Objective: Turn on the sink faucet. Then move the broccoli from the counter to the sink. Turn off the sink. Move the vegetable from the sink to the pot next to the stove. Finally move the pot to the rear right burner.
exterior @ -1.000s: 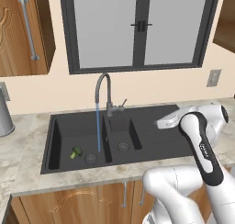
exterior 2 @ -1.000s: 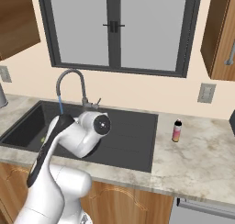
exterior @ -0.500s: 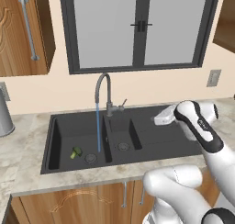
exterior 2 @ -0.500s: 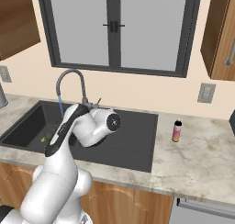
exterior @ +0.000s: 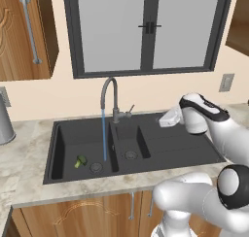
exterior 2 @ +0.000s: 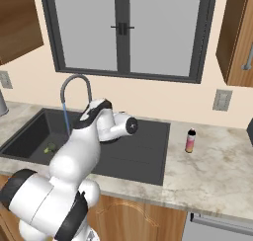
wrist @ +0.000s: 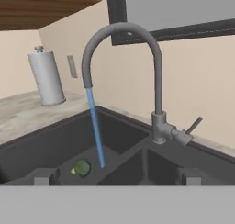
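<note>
— Over the last second the arm reached forward and rose, so what did that leave the gripper (exterior: 168, 118) doing?

— It hung above the drainboard on the right of the sink (exterior: 185, 146), jaws spread wide and holding nothing. It pointed left at the sink faucet (exterior: 111, 96); in the hand view the faucet's small lever handle (wrist: 193, 126) stood just ahead, angled up to the right.

— And the broccoli (exterior: 80, 161)?

— It lay on the floor of the large left basin, near the round drain (exterior: 96, 167), just left of where the blue stream of water (exterior: 104, 136) landed. I'd say it was dropped there so the running water could rinse it.

— So which step was this?

— Judging by the water and the floret in the basin, shutting off the tap. The open claw facing the lever fitted that; it would need to come in to the lever and push it back.

— Anything else about?

— A steel canister (exterior: 5, 124) stood on the counter (exterior: 19, 182) far left, and a small pink bottle (exterior 2: 190, 140) on the right.
</note>
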